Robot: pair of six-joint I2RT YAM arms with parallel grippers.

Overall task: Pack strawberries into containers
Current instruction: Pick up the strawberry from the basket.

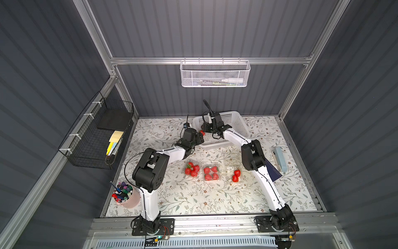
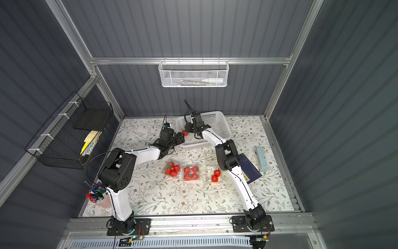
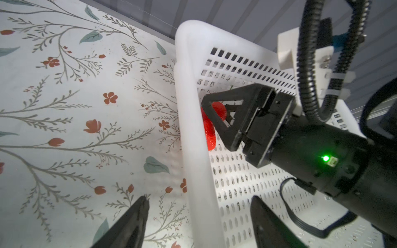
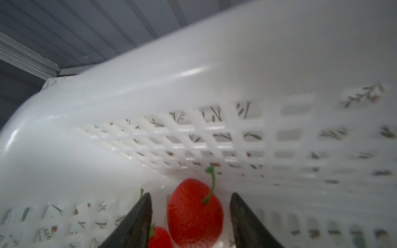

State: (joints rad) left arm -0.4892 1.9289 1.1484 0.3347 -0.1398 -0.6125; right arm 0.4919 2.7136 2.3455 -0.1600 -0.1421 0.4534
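No text, label or number is legible anywhere.

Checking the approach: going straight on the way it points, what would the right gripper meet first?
Most likely the strawberry between the open fingers of the right gripper, lying in the white basket; the basket's perforated wall is close behind it, though depth is unclear.
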